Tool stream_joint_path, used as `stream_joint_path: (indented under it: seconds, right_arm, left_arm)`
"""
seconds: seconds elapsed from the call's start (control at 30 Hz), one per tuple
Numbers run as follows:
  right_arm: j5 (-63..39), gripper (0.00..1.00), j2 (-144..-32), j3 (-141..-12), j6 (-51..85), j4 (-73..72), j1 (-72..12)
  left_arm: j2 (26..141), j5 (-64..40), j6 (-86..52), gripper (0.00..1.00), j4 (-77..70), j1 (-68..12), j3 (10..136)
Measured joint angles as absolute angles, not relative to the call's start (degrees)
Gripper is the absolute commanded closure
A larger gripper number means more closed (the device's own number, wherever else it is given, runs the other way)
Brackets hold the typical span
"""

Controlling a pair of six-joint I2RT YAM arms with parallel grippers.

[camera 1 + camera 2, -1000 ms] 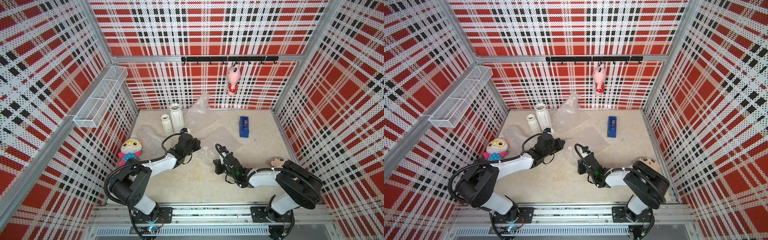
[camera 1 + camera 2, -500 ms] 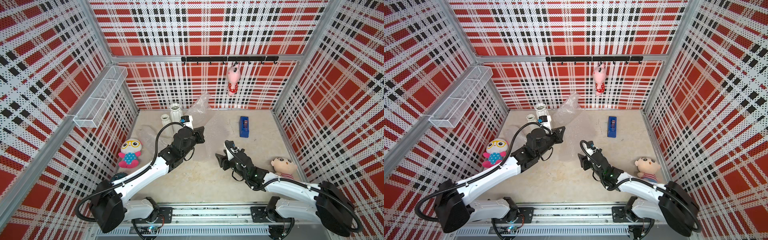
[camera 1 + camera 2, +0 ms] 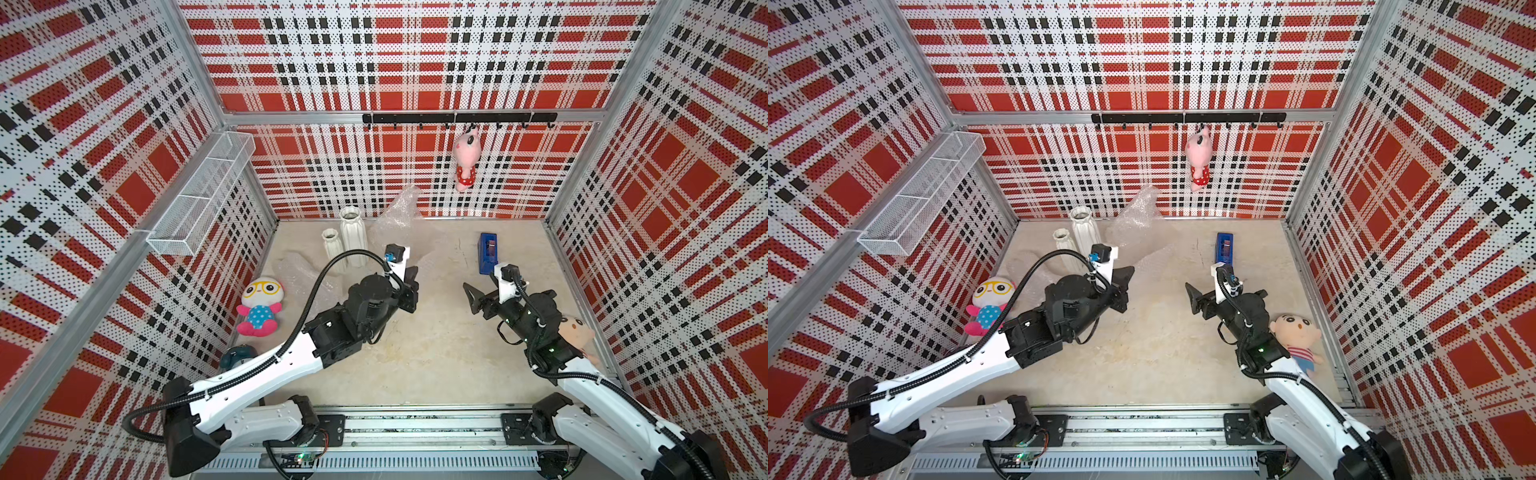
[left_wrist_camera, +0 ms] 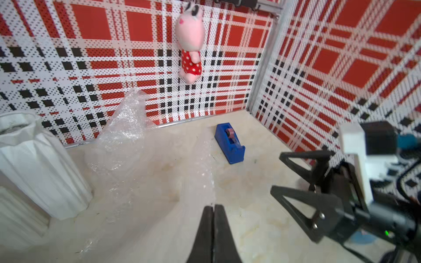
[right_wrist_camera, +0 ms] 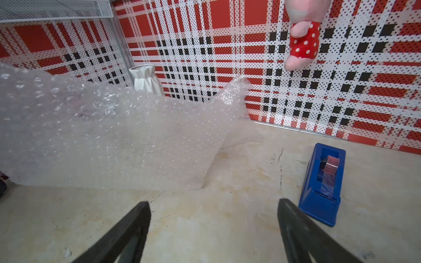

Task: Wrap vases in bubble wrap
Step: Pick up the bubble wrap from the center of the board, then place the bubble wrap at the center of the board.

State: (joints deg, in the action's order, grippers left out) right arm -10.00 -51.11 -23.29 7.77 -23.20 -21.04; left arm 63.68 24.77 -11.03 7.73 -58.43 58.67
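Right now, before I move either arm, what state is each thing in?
left tool: shut
right tool: open, empty
taller vase: upright, unwrapped
shorter vase: upright, unwrapped
bubble wrap: crumpled, one side raised off the table
tape dispenser: upright, tape loaded

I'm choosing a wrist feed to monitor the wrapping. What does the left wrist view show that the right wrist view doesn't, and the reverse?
Only the left wrist view: the left claw, shut, seemingly on the edge of the bubble wrap, and the whole right claw, open.
Only the right wrist view: the wire basket, and the wrap's raised side close up.
Both: the bubble wrap, a white ribbed vase, the blue tape dispenser, the hanging pink plush and the plaid walls.
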Motion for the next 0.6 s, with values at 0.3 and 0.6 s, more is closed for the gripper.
stream_joint_path:
  seconds: [0.3,0.6]
  right_arm:
    - [-25.08,0.04,-60.97,-21.91,5.52,-37.30,-17.37]
    - [-39.44,0.10,-69.19,-21.71,8.21,-52.05,-13.37]
  left_arm:
    - [53.87,31.62,-3.33,1.00,8.99,-64.77,58.67]
    - [46.59,32.84,0.97,1.00,6.00,-68.90,57.25]
